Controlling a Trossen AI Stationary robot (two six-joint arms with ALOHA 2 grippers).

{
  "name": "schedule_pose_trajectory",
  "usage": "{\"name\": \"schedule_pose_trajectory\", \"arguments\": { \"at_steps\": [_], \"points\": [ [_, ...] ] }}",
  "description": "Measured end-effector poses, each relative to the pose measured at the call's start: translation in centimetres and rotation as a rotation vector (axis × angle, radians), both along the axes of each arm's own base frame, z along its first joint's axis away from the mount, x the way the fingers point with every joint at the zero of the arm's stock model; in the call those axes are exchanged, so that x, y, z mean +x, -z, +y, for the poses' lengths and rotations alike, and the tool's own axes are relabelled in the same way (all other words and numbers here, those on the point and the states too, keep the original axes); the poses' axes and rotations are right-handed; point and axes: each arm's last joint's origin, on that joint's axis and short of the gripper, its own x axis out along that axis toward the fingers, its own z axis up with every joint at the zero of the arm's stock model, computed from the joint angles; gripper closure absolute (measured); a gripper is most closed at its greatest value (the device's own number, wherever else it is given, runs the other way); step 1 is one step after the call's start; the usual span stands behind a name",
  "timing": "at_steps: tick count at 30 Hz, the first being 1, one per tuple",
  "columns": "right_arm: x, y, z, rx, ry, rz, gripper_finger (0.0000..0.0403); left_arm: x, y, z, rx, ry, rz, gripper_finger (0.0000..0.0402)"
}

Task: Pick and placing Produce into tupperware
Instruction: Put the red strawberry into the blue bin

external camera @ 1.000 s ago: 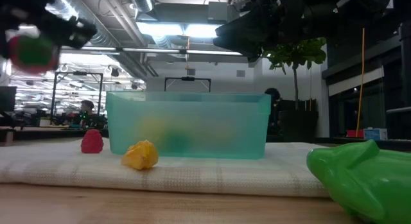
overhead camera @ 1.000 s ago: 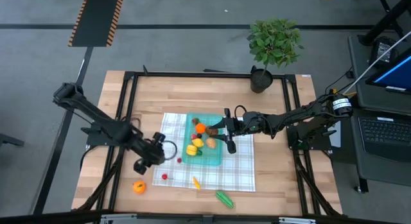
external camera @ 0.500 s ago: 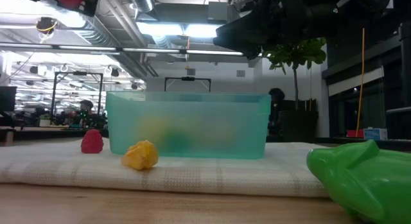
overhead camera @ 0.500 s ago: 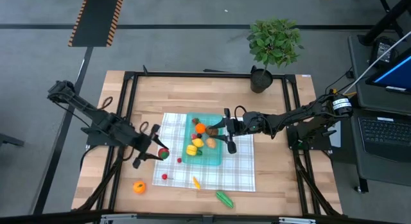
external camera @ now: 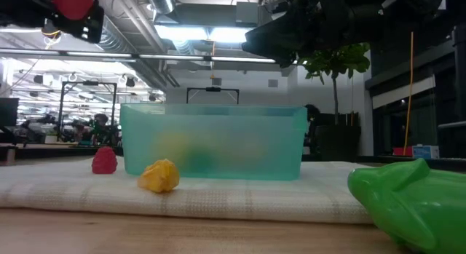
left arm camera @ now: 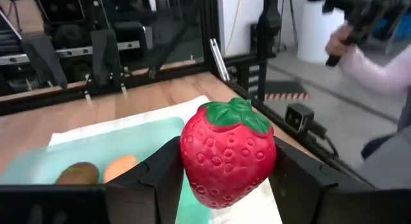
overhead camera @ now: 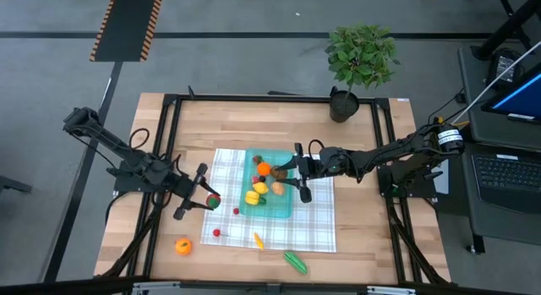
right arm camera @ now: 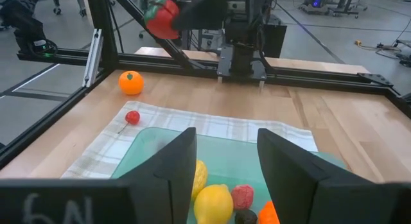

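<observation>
A red strawberry (left arm camera: 228, 156) with a green leafy top sits in my left gripper (overhead camera: 211, 199), high above the cloth's left edge; in the low view the strawberry (external camera: 73, 2) is near the top. The teal tupperware (overhead camera: 284, 207) stands on the checked cloth and holds an orange, yellow and brown produce. My right gripper (overhead camera: 297, 172) hangs open over the tupperware's right half with nothing between its fingers (right arm camera: 172, 166). Loose produce lies around: an orange (overhead camera: 183, 246), a small red piece (overhead camera: 217, 232), a yellow piece (overhead camera: 258, 241) and a green piece (overhead camera: 295, 261). My left gripper pinches the strawberry by its two opposite sides (left arm camera: 187, 161) between its two fingers. The fingers come nearly level from the table's left, pointing toward the tupperware. The strawberry is lifted clear, its green top (left arm camera: 232, 113) up.
The white-and-green checked cloth (overhead camera: 317, 223) covers the table's middle. A potted plant (overhead camera: 361, 57) stands at the far edge. A person's sleeve (left arm camera: 379, 62) shows beyond the table in the left wrist view. Bare wood lies left and right of the cloth.
My left gripper has risen with the strawberry and tipped from pointing down to nearly level, while its arm drew back toward the table's left edge. The strawberry has gone up, clear of the cloth.
</observation>
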Motion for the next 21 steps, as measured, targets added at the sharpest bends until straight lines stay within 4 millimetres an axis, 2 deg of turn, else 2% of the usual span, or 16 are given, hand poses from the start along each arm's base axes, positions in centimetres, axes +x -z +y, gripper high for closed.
{"name": "schedule_pose_trajectory", "arguments": {
  "at_steps": [5, 12, 21],
  "points": [
    [0.0, 0.0, 0.0, 0.000, 0.000, 0.001, 0.0237, -0.4, 1.3, 0.2, -0.068, -0.001, -0.096, 0.0216],
    [0.0, 0.0, 0.0, 0.001, 0.000, 0.002, 0.0237, -0.5, 1.6, 0.3, -0.080, -0.006, -0.124, 0.0216],
    [0.0, 0.0, 0.0, 0.001, 0.000, 0.002, 0.0237, -0.1, 1.6, 1.6, -0.100, -0.277, -0.129, 0.0216]
  ]
}}
